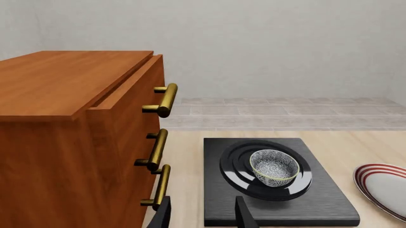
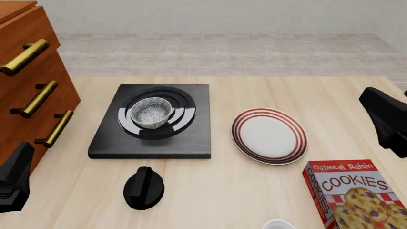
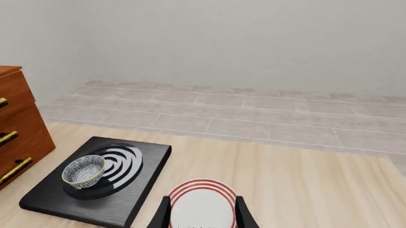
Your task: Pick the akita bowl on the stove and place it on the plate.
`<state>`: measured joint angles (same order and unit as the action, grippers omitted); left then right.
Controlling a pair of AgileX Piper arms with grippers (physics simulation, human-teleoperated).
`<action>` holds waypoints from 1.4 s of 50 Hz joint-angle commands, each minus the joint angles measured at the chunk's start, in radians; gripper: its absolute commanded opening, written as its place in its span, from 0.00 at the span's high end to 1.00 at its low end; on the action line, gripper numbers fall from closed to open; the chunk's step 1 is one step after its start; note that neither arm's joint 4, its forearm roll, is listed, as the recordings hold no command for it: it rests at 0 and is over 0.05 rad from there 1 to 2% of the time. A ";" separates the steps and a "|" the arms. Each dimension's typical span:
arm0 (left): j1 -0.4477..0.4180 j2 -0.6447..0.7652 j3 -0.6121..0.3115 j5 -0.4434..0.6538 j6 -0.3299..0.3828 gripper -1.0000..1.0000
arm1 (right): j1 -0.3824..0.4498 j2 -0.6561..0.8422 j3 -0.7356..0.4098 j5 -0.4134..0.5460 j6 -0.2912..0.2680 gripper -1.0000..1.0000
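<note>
Akita bowl (image 2: 151, 112): upright on stove (image 2: 108, 140) rings, far left of tabletop (image 2: 210, 191); plate (image 2: 269, 135) just right of stove. Likely light, rigid, glazed, slippery, breakable; best pinched across rim. Left tool (image 1: 201, 216) and right tool (image 3: 201, 213): spread apart, empty.

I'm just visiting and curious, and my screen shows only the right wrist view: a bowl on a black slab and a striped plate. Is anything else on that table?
Observer: Yes, a red cookies box sits at the near right, by the plate.
Operator: Anything near the slab?
Observer: A black knob lies just in front of the stove, apart from it.
Operator: Where's the other arm?
Observer: The left gripper is beside a wooden cabinet, open, facing the akita bowl.
</note>
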<state>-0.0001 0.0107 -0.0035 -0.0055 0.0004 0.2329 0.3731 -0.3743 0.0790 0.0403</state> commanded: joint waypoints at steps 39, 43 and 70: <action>0.000 -0.002 0.001 0.001 0.000 0.00 | 0.410 1.085 -0.606 -0.027 0.081 0.00; 0.000 -0.002 0.000 0.001 0.000 0.00 | 0.421 1.117 -0.618 -0.036 0.102 0.00; 0.000 -0.002 0.001 0.001 0.000 0.00 | 0.455 1.377 -0.812 -0.034 0.152 0.00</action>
<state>-0.0004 0.0085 -0.0033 -0.0038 0.0005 0.6846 1.6578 -1.1221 0.0453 0.1727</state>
